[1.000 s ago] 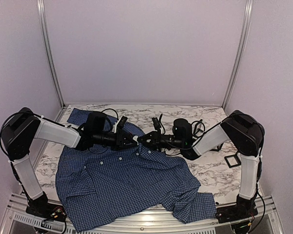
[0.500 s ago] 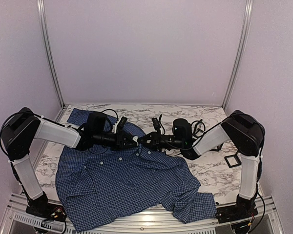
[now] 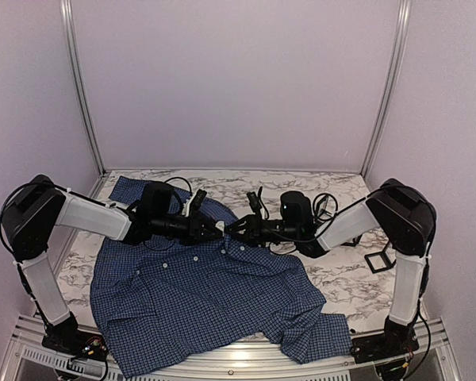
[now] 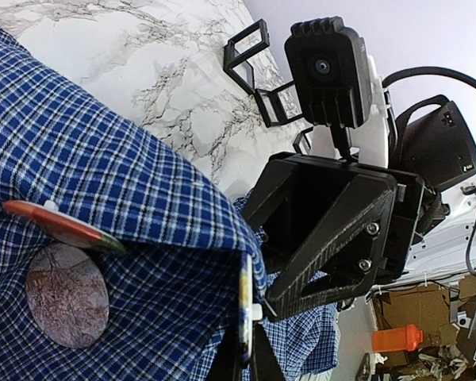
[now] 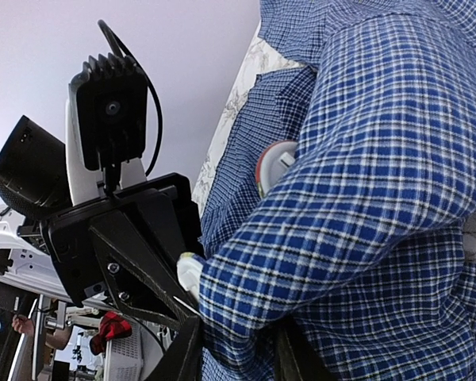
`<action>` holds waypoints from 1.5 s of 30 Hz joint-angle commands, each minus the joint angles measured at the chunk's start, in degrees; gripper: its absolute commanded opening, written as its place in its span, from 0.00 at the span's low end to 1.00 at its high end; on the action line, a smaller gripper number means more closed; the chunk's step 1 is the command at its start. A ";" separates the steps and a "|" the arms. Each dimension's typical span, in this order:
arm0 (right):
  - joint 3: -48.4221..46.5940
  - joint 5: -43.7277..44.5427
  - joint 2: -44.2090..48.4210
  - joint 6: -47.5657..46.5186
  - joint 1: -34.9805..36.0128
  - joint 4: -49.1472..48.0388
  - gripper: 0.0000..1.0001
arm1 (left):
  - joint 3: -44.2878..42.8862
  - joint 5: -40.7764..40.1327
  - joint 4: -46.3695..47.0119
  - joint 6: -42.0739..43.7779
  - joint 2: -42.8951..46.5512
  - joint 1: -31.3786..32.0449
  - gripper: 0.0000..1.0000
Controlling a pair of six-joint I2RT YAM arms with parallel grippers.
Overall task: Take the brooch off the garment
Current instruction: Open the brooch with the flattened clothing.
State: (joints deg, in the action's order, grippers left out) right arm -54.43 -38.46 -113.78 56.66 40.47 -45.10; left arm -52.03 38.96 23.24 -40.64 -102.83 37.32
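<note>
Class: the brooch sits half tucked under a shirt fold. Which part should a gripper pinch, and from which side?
Pinch the brooch at its exposed orange rim, probably coming in from the uncovered side, away from the shirt fold. It is a thin flat disc and cloth hides its other half.

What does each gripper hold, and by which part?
The left gripper pinches the brooch by its edge. The right gripper has cloth between its fingers; grip cannot be told.

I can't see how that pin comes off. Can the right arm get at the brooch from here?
Probably, but not cleanly: the brooch sits just ahead of the right end effector, yet a fold of the garment bulges between its parted fingers and half hides it.
</note>
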 commanded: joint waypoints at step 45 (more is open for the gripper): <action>-12.84 27.02 6.12 -28.82 9.28 39.92 0.09 | -4.63 -6.08 -15.93 7.50 3.27 -0.76 0.00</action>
State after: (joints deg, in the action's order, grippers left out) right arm -64.86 -13.32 -107.68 28.53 49.19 -7.20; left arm -54.61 34.00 10.55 -34.92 -101.21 36.80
